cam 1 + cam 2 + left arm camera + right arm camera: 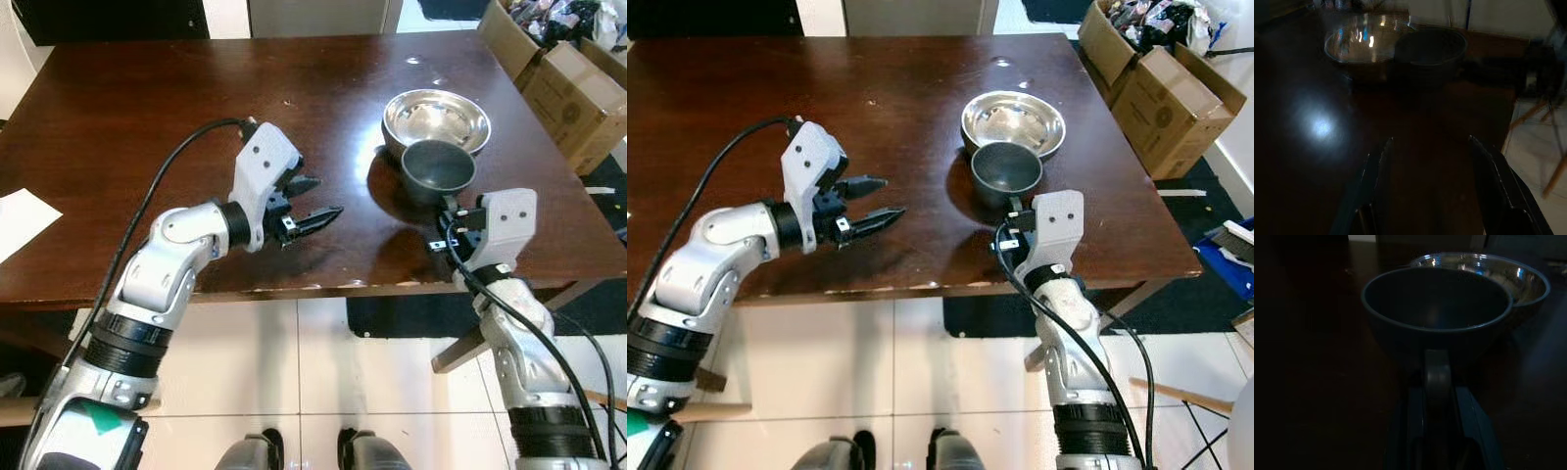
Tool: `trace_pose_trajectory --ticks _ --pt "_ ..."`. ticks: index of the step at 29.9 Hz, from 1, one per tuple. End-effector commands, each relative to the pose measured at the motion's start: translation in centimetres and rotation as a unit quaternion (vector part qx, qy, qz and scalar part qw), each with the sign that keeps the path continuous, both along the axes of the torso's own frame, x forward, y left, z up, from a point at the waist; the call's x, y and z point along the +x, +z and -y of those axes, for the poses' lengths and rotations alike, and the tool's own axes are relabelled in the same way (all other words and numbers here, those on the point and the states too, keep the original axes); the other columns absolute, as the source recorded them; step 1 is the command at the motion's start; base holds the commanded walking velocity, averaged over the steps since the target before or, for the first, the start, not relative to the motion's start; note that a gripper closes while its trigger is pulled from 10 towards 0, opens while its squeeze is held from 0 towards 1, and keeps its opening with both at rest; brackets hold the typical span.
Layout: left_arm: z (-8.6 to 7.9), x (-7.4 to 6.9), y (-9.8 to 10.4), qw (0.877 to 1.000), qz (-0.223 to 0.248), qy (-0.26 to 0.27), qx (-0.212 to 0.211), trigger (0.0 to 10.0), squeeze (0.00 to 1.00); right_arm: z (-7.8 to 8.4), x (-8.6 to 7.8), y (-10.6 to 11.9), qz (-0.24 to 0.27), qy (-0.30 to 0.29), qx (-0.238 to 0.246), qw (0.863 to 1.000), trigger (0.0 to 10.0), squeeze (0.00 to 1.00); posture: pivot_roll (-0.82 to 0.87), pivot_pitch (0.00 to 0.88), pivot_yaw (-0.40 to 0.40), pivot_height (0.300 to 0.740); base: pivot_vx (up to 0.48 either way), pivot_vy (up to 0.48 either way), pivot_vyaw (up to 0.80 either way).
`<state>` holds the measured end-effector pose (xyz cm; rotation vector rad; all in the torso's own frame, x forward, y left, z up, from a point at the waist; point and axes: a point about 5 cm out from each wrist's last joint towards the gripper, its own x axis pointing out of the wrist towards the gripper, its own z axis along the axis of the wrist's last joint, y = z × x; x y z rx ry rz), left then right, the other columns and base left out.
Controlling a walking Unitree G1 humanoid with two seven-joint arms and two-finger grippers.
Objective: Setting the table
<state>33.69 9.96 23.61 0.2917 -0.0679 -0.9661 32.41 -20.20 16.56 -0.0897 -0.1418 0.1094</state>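
A dark grey cup (pixel 438 166) with a short handle is held just above the brown table (pixel 147 117), touching the front rim of a shiny steel bowl (pixel 437 119). My right gripper (pixel 450 208) is shut on the cup's handle (pixel 1437 377) from the near side. My left gripper (pixel 315 200) hovers open over the table's middle front, well left of the cup, its fingertips pointing toward it. In the left wrist view its two fingers (pixel 1376 181) stand apart with nothing between them, and the cup (pixel 1430 51) and the bowl (pixel 1359 41) lie ahead.
A white paper (pixel 20 220) lies at the table's left edge. Cardboard boxes (pixel 563 78) stand on the floor to the right. A wooden chair leg (pixel 470 348) and a dark mat (pixel 411 313) lie below the table's front right edge.
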Motion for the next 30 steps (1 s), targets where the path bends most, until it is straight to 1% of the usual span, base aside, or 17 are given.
trace_pose_trajectory --ticks 1,3,6,10,15,17,22,28,29,30 --pt "-0.4 0.3 -0.8 0.999 -0.020 0.012 0.022 10.0 0.00 0.7 -0.2 -0.5 -0.004 -0.008 0.008 1.000 10.0 0.00 -0.08 0.139 0.113 0.740 0.000 0.000 0.00" --pt "-0.8 0.5 -1.1 0.999 -0.017 0.022 0.038 10.0 0.00 1.0 -0.3 -0.9 -0.007 -0.007 0.012 1.000 10.0 0.00 -0.08 0.142 0.120 0.740 0.000 0.000 0.00" --pt "-1.0 0.5 -1.2 0.999 -0.020 0.025 0.038 10.0 0.00 1.3 -0.3 -1.2 -0.009 -0.012 0.007 1.000 10.0 0.00 -0.07 0.141 0.124 0.740 0.000 0.000 0.00" --pt "-1.1 0.4 -1.3 0.998 -0.018 0.023 0.049 10.0 0.00 1.3 0.0 -1.6 -0.011 -0.014 0.005 1.000 10.0 0.00 -0.07 0.140 0.129 0.740 0.000 0.000 0.00" --pt "-1.1 0.5 -1.2 0.998 -0.019 0.026 0.049 10.0 0.00 1.5 0.1 -1.9 -0.010 -0.030 0.000 1.000 10.0 0.00 -0.07 0.138 0.132 0.740 0.000 0.000 0.00" --pt "-1.1 0.6 -1.2 0.998 -0.018 0.026 0.050 10.0 0.00 1.5 -0.1 -2.0 -0.010 -0.040 -0.007 0.999 10.0 0.00 -0.07 0.138 0.132 0.740 0.000 0.000 0.00" --pt "-1.1 0.6 -1.3 0.998 -0.018 0.026 0.051 10.0 0.00 1.4 -0.6 -2.2 -0.003 -0.056 0.000 0.998 10.0 0.00 -0.07 0.136 0.134 0.740 0.000 0.000 0.00" --pt "-0.9 0.7 -1.5 0.998 -0.018 0.026 0.050 10.0 0.00 1.3 -1.2 -2.3 0.007 -0.080 -0.012 0.997 10.0 0.00 -0.08 0.133 0.131 0.740 0.000 0.000 0.00" --pt "-0.9 0.8 -1.5 0.998 -0.017 0.029 0.049 10.0 0.00 1.6 -1.7 -2.5 0.011 -0.101 -0.006 0.995 10.0 0.00 -0.09 0.133 0.128 0.740 0.000 0.000 0.00" --pt "-0.9 0.8 -1.5 0.998 -0.017 0.030 0.048 10.0 0.00 1.7 -1.8 -2.5 0.011 -0.106 -0.001 0.994 10.0 0.00 -0.09 0.133 0.128 0.740 0.000 0.000 0.00"
